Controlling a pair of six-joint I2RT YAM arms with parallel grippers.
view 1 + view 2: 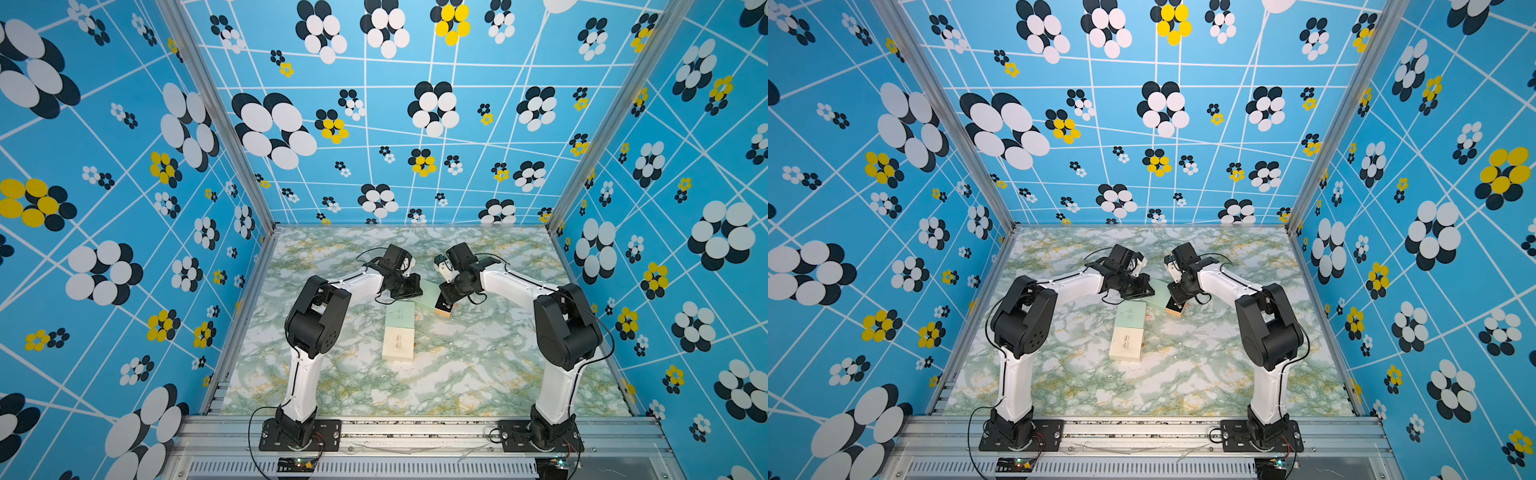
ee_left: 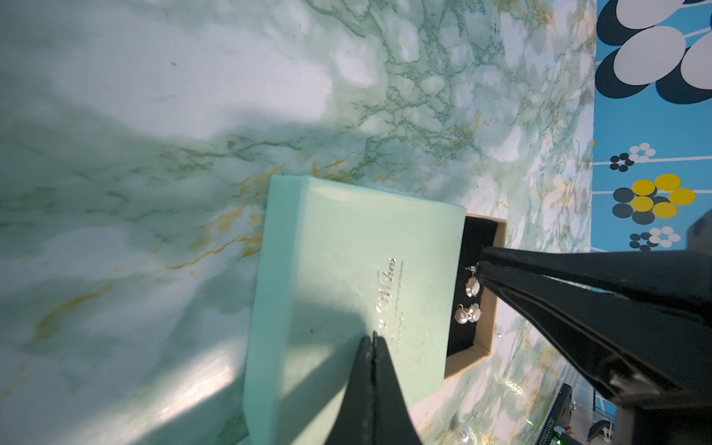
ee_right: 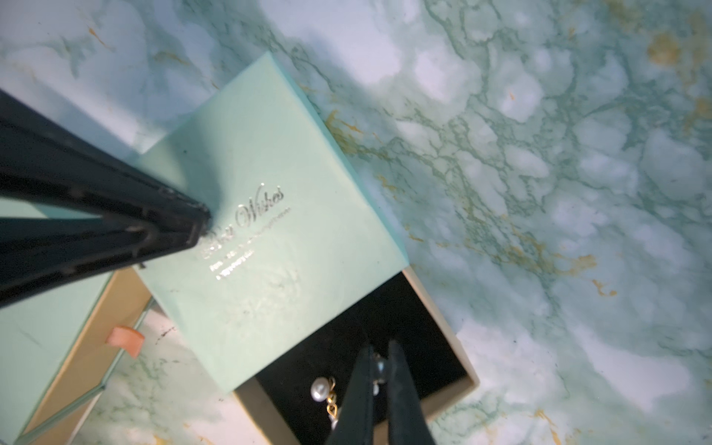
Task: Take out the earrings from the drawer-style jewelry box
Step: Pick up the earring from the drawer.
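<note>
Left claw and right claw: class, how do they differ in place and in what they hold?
The left claw rests on the mint sleeve; the right claw reaches into the open drawer. The left claw holds nothing; the right claw pinches an earring. Both are shut.

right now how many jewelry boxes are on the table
3: a mint box farthest from the robot's bases, its drawer pulled out; a second mint box just nearer; a cream box nearest. None seems hidden.
</note>
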